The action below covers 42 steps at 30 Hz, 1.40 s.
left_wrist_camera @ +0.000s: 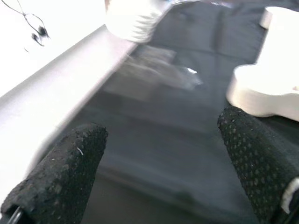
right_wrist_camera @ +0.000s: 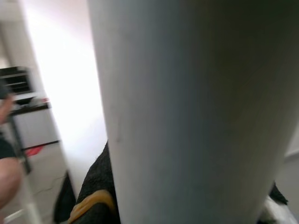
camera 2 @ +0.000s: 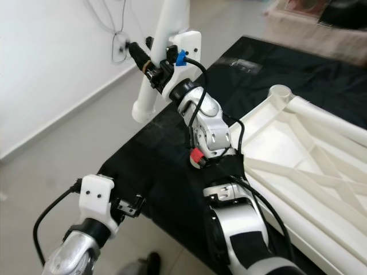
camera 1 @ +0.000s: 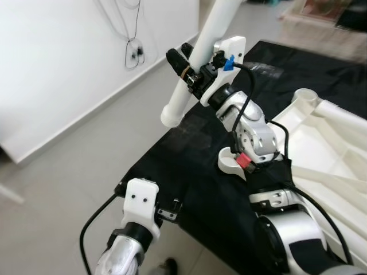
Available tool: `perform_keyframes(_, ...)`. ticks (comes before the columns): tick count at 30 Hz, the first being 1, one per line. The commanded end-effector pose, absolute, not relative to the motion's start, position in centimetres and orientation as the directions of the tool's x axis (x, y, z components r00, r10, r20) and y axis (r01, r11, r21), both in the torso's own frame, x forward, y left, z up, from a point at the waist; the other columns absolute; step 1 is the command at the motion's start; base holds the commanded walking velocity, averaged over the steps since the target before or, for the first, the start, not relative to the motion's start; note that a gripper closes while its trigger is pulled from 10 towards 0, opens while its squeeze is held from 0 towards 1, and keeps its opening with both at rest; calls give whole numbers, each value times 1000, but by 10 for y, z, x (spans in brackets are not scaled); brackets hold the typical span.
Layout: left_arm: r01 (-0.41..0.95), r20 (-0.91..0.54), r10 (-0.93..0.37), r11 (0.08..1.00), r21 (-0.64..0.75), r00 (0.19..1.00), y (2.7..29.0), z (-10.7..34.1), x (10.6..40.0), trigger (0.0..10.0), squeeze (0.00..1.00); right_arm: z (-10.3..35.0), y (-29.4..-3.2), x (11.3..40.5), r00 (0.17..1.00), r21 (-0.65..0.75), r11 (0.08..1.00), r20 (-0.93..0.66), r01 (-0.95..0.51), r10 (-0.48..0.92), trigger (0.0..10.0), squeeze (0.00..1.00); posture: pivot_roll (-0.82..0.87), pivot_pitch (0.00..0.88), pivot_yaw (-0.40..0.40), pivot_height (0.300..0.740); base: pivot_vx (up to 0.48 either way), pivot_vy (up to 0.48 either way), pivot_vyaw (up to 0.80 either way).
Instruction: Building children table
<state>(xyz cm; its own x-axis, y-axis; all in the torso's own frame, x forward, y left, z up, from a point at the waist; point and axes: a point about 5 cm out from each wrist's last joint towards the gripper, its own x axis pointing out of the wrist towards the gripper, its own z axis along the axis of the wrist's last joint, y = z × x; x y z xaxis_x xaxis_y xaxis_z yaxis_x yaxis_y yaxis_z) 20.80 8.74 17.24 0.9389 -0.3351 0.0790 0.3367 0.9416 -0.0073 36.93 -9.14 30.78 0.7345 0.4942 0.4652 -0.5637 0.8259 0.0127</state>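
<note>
Holding a white table leg point(camera 1: 198, 63) up in the air, the right tool point(camera 1: 192, 71) has its black fingers pinched around the tube partway along its length, with the threaded lower end hanging over the near-left edge of the black-covered bench point(camera 1: 189, 172). The white tabletop point(camera 2: 298, 166) lies upside down on that bench, a round corner socket point(camera 2: 280, 91) facing up, well apart from the leg. The left tool point(left_wrist_camera: 159, 163) hovers low by the bench's near corner, fingers spread and empty. The main risk, as I judge it, is the smooth tube sliding or swivelling in the pinch, since the long part above the grip could lever it round. A tilted leg would meet the socket crooked and cross its thread, or knock the tabletop. A dropped leg would fall past the bench edge to the floor point(camera 1: 69, 172).
</note>
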Motion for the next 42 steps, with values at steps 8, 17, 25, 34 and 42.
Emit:
perform_keyframes(8,295,97,-294,956,5,951,94,177,219,10000,0,328,-108,363,740,50,873,555,-486,380,10000,0,89,142,-15,740,0,0,0)
perform_keyframes(17,305,52,-306,952,15,951,96,165,217,10000,0,330,-112,371,756,-20,884,509,-468,412,10000,0,91,149,-16,740,0,0,-622)
perform_keyframes(25,325,-8,-325,946,18,946,98,152,209,10000,0,324,-113,382,709,-122,801,401,-586,580,10000,0,97,176,-20,740,0,0,-600)
perform_keyframes(34,356,-36,-356,934,-13,934,93,149,196,10000,0,306,-130,367,388,-204,422,187,-884,903,10000,0,102,215,-22,740,0,0,0)
perform_keyframes(42,361,-43,-362,932,-24,931,92,149,192,10000,0,316,-143,364,270,-182,303,184,-936,945,10000,0,101,227,-16,740,0,0,0)
